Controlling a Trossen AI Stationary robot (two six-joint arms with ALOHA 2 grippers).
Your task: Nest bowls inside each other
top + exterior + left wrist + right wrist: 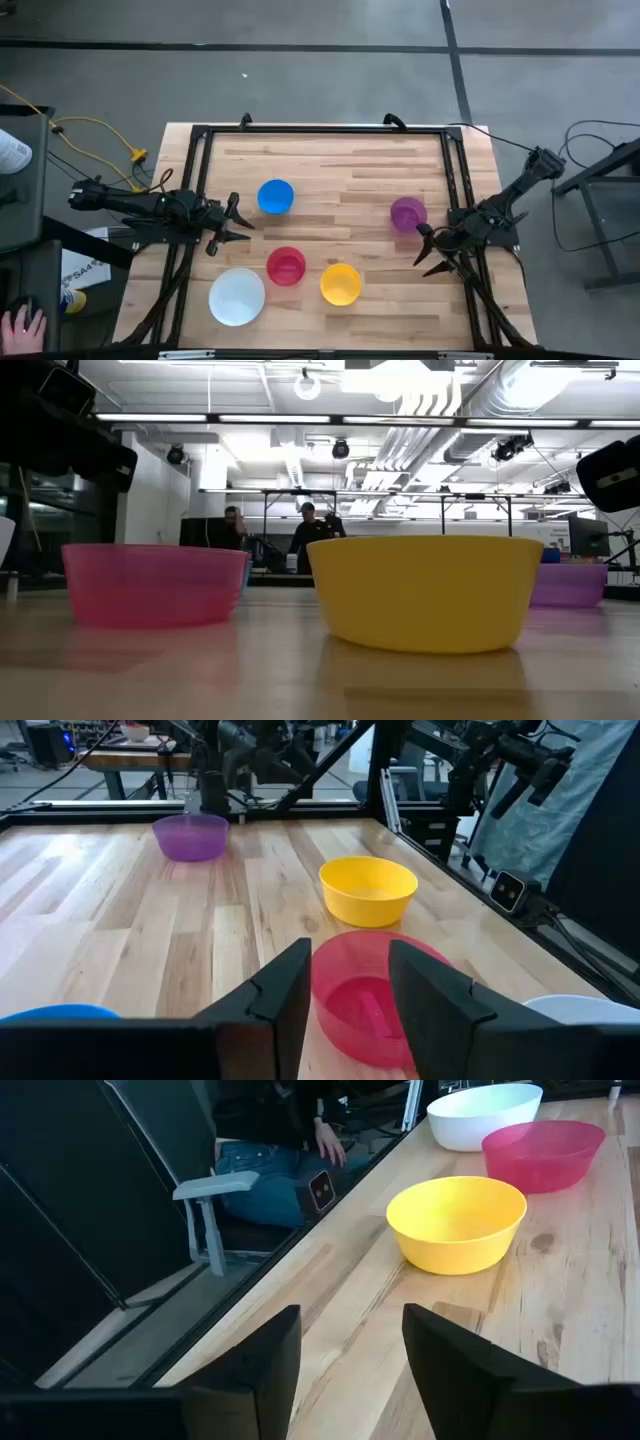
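Left gripper (236,224): as I watched from the remote station, it hung over the left part of the pale wooden-plank table (340,170), its two dark fingers (285,1005) spread apart with nothing between them. In the left wrist view the gap between them framed the small round translucent red plastic bowl (375,995), which stood just ahead of the tips without touching them.

Right gripper (432,252): it waited at the table's right edge, likewise released and empty.

I took the red bowl (286,266) as the landmark for the other vessels. All five stood upright, each apart from the rest, none nested.
- The small round yellow plastic bowl (340,284) sat just beside the red bowl, on the side toward the right gripper.
- The larger round white plastic bowl (237,296) sat just beside the red bowl on the opposite side, nearer the table's front edge.
- The small round blue plastic bowl (275,196) stood beyond the red bowl, toward the table's far edge and near the left gripper.
- The small round purple-magenta plastic bowl (407,212) stood well apart from the red bowl, near the right gripper.

A black metal frame (320,130) bordered the table. In the low view, two people (305,535) appeared far behind the red bowl, in the room beyond.
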